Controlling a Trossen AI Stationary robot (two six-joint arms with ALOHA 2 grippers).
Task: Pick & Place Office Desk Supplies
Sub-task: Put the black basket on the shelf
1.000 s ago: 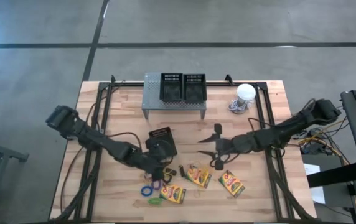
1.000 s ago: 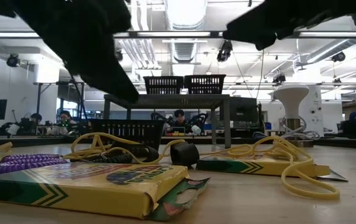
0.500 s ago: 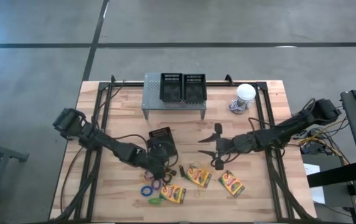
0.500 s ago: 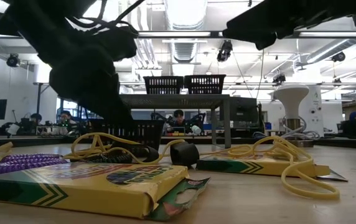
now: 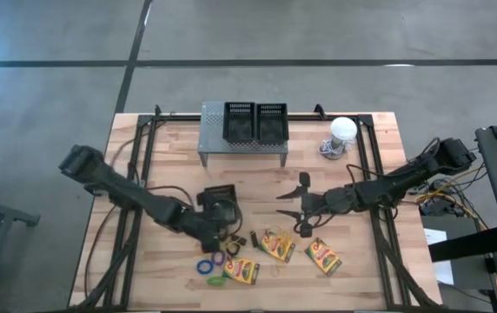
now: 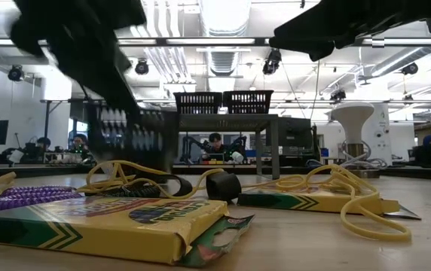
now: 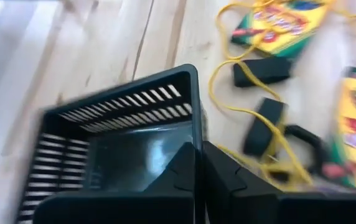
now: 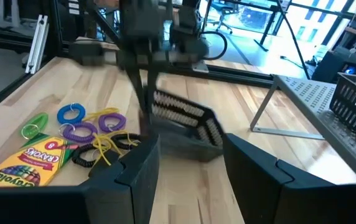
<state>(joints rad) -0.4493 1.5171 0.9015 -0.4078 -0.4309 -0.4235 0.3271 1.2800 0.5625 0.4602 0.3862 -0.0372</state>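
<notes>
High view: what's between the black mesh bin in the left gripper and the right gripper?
Bare wood, seen in high view, separates black mesh bin, pinched by left gripper, from open right gripper.

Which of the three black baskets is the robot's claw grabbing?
The lone mesh bin held above the table, tilted, with the left claw shut on its wall. The other two bins sit side by side on the grey stand, untouched.
</notes>
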